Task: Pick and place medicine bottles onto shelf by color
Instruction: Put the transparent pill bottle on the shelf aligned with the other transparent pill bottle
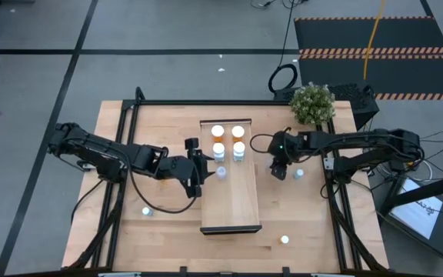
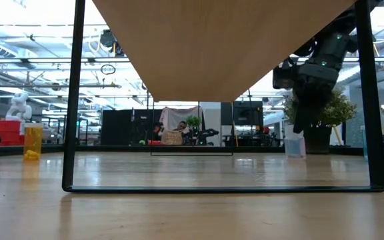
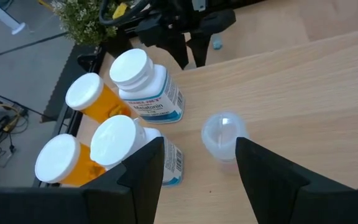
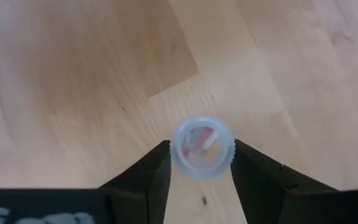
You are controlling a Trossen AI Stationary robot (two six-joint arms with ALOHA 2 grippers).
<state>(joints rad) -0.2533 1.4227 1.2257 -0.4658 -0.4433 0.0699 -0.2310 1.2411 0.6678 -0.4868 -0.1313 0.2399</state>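
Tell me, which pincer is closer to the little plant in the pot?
The right pincer. It sits just below the plant in the overhead view, off the shelf's right side. The left pincer is farther, at the shelf's left edge.

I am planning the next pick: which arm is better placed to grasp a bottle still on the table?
The right. Its gripper is already around a clear-capped bottle on the table, beside the shelf. The left gripper is open over the shelf.

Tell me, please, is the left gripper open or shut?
Open: the left gripper has its fingers spread apart, with a clear-capped bottle ahead, ungripped.
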